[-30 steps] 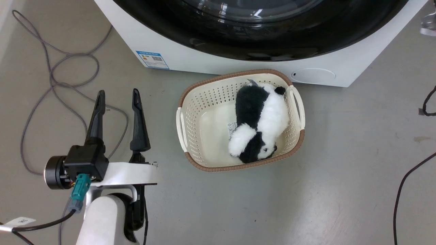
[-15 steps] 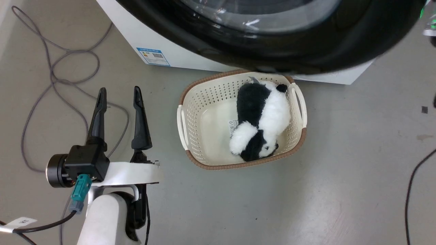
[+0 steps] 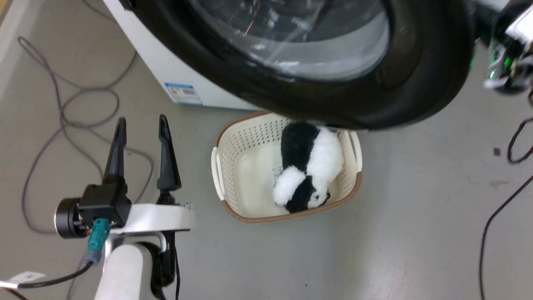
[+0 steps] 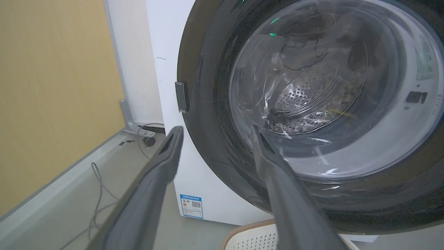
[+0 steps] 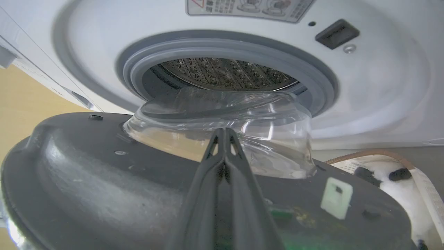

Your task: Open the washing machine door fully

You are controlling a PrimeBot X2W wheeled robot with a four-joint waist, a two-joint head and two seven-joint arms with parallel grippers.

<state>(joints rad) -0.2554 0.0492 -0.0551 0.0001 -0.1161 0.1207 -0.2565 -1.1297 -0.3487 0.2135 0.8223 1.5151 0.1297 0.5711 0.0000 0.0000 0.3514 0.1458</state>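
1. One washing machine door [image 3: 416, 83], standing partway open off the one washing machine [image 3: 154, 71], lower rim over the basket's far edge
2. Two grippers: left gripper [image 3: 140, 125] high over the floor, jaws apart, empty; right gripper [image 5: 224, 133] jaws pressed together, lying along the door's inner face, tips at the glass bowl
3. One basket [image 3: 233, 166] on the floor, one panda toy [image 3: 316, 158] inside
4. One blue label [image 3: 183, 93] low on the machine front

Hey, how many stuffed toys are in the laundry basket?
1. A black-and-white plush panda lies along the right side of the basket. The washing machine door overhangs the basket's far end, but the earlier views show no other there.
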